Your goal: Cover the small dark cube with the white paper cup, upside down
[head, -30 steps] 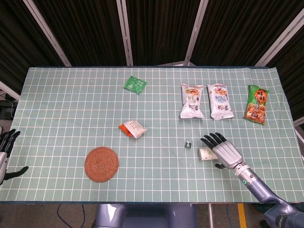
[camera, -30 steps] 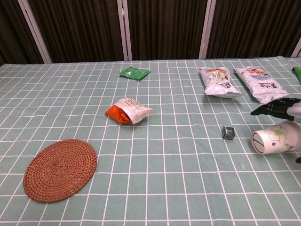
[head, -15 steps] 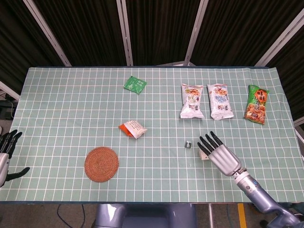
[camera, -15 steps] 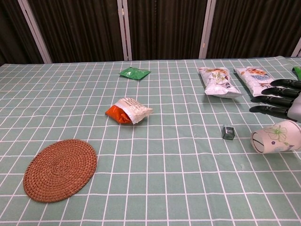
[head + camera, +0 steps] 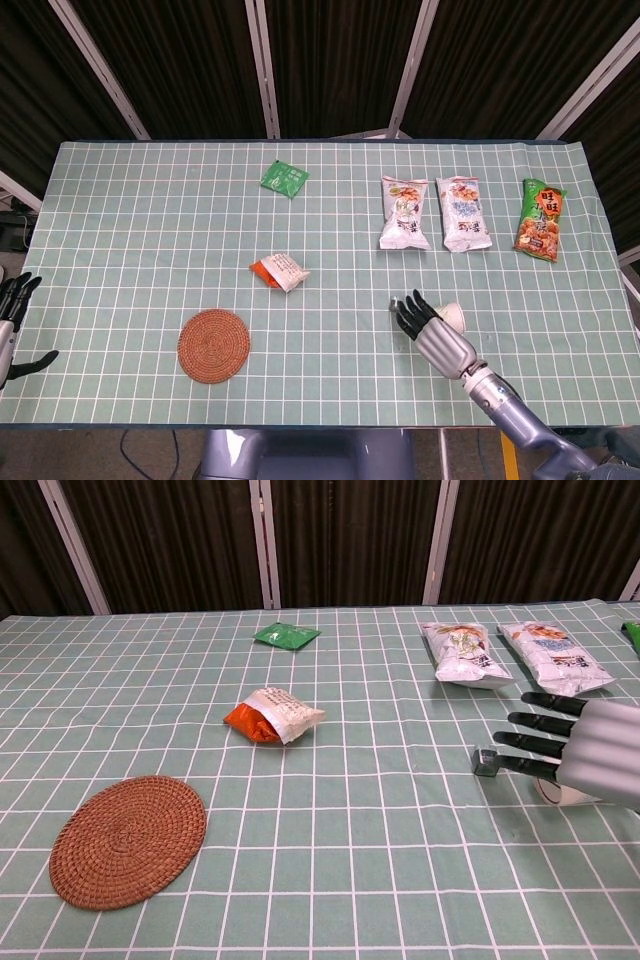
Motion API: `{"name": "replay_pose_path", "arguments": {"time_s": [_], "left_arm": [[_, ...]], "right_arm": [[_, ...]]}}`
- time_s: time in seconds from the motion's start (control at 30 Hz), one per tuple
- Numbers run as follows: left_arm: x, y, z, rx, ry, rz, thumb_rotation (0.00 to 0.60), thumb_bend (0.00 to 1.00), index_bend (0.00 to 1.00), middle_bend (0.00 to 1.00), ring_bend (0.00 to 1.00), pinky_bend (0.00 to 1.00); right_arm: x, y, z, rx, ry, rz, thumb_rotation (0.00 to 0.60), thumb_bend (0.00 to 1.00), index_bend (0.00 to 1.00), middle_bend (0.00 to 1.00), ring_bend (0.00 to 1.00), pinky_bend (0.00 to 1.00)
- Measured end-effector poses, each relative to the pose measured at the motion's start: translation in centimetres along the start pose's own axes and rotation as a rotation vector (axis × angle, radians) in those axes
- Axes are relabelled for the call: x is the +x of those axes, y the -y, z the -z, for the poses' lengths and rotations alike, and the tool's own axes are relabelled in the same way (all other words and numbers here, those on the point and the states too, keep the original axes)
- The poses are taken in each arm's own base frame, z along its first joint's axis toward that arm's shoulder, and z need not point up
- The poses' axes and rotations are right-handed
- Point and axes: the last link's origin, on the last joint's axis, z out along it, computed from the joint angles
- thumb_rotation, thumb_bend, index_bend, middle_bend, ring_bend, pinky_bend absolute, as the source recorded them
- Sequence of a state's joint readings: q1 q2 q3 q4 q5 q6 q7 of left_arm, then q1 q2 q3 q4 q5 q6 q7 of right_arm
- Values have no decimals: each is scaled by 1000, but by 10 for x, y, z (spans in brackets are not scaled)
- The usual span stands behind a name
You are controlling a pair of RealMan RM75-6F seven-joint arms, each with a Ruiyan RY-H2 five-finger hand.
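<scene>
The small dark cube (image 5: 485,763) sits on the green checked cloth right of centre; in the head view my right hand's fingertips are just beside it. My right hand (image 5: 435,335) (image 5: 590,750) hovers with its fingers stretched out and apart, pointing left, their tips just right of the cube. The white paper cup (image 5: 457,316) (image 5: 562,796) lies on its side under and behind that hand, mostly hidden by it. The hand does not grip the cup. My left hand (image 5: 12,322) hangs off the table's left edge with its fingers apart, holding nothing.
An orange-and-white snack pack (image 5: 279,271) lies mid-table, a round woven mat (image 5: 213,344) at the front left, and a green sachet (image 5: 284,179) further back. Two white snack bags (image 5: 405,213) (image 5: 463,213) and a green one (image 5: 540,220) lie at the back right.
My right hand has moved left and slightly toward the table's front, from beside the cup to over it, so its fingertips now reach the cube. The cup still lies on its side.
</scene>
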State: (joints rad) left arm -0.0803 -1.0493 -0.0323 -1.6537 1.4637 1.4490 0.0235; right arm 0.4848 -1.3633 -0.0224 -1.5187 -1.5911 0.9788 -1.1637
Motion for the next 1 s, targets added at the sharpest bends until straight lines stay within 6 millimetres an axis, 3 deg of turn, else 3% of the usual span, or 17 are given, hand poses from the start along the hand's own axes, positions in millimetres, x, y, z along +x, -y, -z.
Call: {"name": "replay_pose_path", "arguments": {"time_s": [0.17,0.4,0.63,1.0], "left_arm": [[0,0,-1,2,-1,-1,600,0,0,0,0,0],[-1,0,-2,4,5,-3,600,0,0,0,0,0],[-1,0,-2,3,7,0,600,0,0,0,0,0],[0,0,-2,0,6,6,600,0,0,0,0,0]], "right_arm": [[-5,2,-6,-7,16,26,600,28,0,45,0,132],[-14,6,-9,-23,30,71,600,102,11,213,57,331],[-24,7,-9,-34,30,58,600,222,203,383,218,498],[-23,-3,-8,-80,-59,-28,600,238,233,413,254,532]]}}
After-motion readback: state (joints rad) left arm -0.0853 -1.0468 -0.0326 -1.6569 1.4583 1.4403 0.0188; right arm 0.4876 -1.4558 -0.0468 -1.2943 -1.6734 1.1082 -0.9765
